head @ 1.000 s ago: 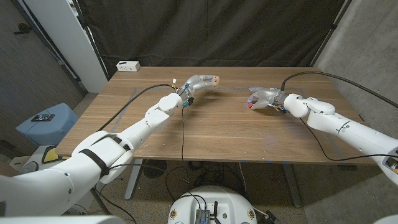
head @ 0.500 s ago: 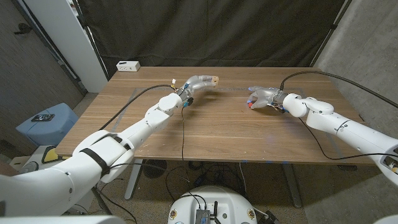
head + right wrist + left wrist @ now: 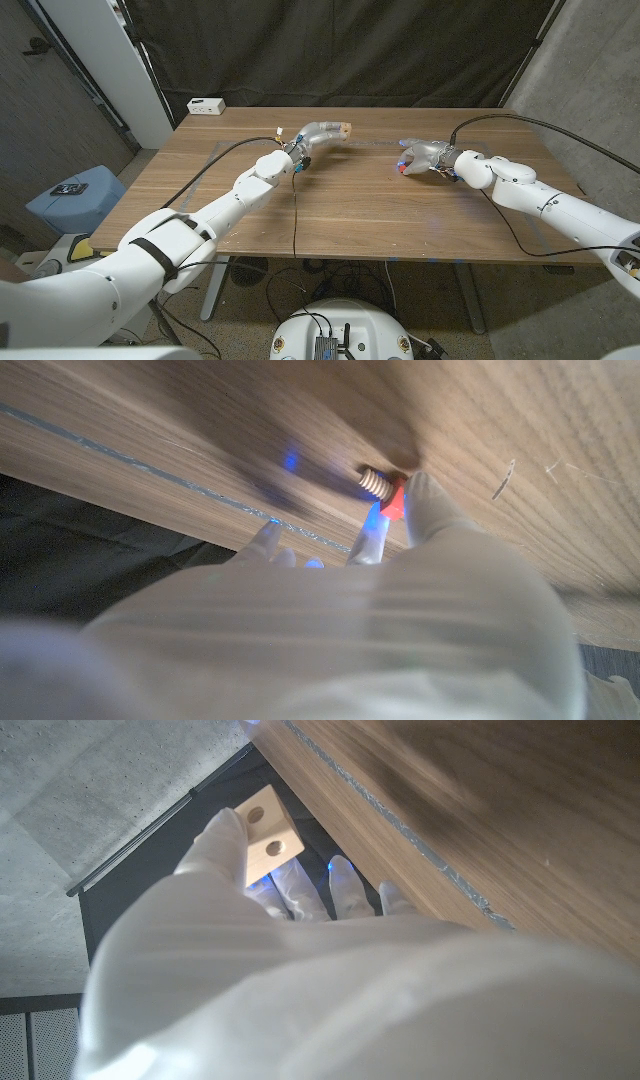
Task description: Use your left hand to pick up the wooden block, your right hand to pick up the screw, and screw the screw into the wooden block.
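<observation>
left hand (image 3: 318, 134) sits upper centre-left of the head view, pinching the wooden block (image 3: 344, 128) at its fingertips, block lifted off the tabletop (image 3: 350, 215). left wrist view: the block (image 3: 267, 840) juts past the fingers, a face with two holes turned outward.

right hand (image 3: 425, 156) sits upper centre-right of the head view, pinching the screw (image 3: 403, 166) by its red head, low over the wood. right wrist view: the threaded shank (image 3: 372, 479) sticks out beyond the fingertips (image 3: 430, 500), close to the tabletop surface; touching or not, cannot tell.

key relation: block lies toward frame left of the screw, well apart, bare wood between. whether the screw's long axis lines up with a hole, cannot tell. judgement: the hands must close the gap and align tip to hole.

open room: the middle of the tabletop; its far edge lies near behind both hands.
</observation>
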Robot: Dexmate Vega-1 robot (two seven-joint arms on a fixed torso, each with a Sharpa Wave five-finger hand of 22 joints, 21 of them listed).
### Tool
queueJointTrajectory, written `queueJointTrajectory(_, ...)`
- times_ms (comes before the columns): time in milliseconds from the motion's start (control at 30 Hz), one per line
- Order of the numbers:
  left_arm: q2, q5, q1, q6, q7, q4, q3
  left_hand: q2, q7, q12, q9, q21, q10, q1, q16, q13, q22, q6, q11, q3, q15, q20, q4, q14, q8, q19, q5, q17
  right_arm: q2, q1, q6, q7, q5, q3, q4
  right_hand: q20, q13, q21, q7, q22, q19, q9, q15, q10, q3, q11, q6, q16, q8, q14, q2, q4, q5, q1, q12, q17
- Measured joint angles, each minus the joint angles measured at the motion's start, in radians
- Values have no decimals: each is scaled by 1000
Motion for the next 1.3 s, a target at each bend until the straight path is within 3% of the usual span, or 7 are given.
queueJointTrajectory(567,2,-7,11,14,4,-17,-2,0,0,-4,1,0,3,0,4,3,0,8,3,-1,0,0,-1,0,-4,0,0,0,-3,3,0,0,-20,-5,-8,2,0,0,0,0,2,5,0,5,-3,6,18,0,8,0,1,3,0,10,0,0)
queueJointTrajectory(1300,1,-16,17,29,4,-26,-6,4,0,-7,0,0,8,-5,4,3,0,7,-2,-10,0,0,-2,0,0,0,-1,0,2,10,2,-6,-35,-11,-2,5,0,0,2,0,5,14,-4,20,-3,2,63,0,38,4,5,3,0,16,0,5)
